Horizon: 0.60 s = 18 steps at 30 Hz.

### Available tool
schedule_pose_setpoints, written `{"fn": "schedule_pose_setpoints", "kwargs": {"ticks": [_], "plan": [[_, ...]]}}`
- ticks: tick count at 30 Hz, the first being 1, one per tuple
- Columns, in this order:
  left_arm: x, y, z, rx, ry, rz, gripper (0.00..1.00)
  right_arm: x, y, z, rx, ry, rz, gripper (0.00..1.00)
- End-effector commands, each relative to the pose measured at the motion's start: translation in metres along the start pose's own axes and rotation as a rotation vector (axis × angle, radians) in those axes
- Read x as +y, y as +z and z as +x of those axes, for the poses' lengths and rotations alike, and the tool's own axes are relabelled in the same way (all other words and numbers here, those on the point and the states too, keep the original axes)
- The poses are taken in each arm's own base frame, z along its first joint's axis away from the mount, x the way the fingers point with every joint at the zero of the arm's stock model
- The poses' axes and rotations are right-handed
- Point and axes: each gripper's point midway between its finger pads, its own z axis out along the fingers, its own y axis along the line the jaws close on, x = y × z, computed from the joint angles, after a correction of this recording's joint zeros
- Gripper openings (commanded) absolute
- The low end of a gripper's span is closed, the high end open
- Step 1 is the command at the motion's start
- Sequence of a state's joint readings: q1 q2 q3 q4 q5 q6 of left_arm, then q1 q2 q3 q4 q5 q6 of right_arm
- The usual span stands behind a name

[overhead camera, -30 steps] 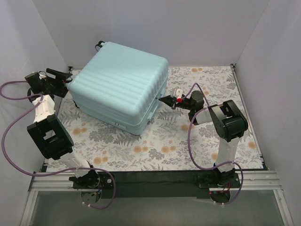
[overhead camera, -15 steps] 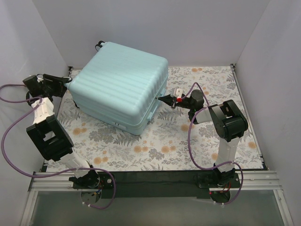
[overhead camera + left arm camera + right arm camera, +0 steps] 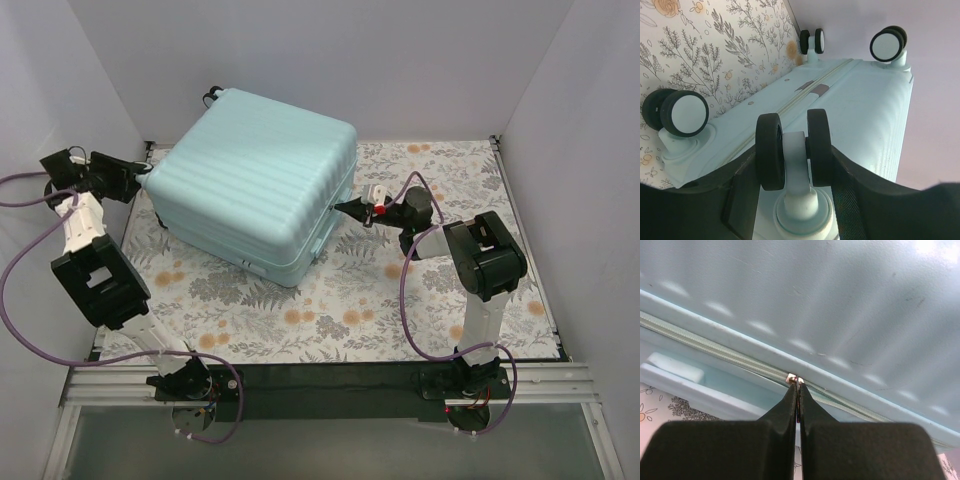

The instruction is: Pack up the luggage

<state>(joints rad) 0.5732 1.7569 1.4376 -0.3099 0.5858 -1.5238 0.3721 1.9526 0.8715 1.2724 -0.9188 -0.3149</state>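
Observation:
The luggage [image 3: 255, 180], a big pale mint hard-shell case, lies closed on its side at the back left of the table. My left gripper [image 3: 140, 172] is at its left end. In the left wrist view my left gripper [image 3: 794, 152] has its two fingers pressed against the outer faces of a black twin wheel [image 3: 817, 145]. My right gripper [image 3: 340, 208] is at the case's right side, shut. In the right wrist view my right gripper [image 3: 798, 386] pinches the small metal zipper pull [image 3: 794, 378] on the zipper track [image 3: 715, 351].
A floral mat [image 3: 350, 300] covers the table. White walls close in on three sides, and the left wall [image 3: 40, 100] is just behind my left arm. Other wheels [image 3: 685, 112] [image 3: 887, 44] stick out of the case's end. A carry handle [image 3: 675, 367] lies below the zipper.
My left wrist has swung back toward the left wall and its jaws have narrowed onto the wheel. My right gripper has crept slightly toward the back along the case's side.

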Motion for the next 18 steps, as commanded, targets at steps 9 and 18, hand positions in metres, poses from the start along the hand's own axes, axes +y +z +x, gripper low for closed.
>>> {"fn": "schedule_pose_setpoints", "kwargs": {"ticks": [9, 18], "plan": [[-0.006, 0.054, -0.043, 0.034, 0.265, -0.03, 0.0, -0.113, -0.038, 0.008, 0.096, -0.179, 0.24, 0.01], [-0.009, 0.088, -0.029, 0.142, 0.405, 0.031, 0.0, -0.18, -0.059, 0.032, 0.148, -0.214, 0.366, 0.01]]}}
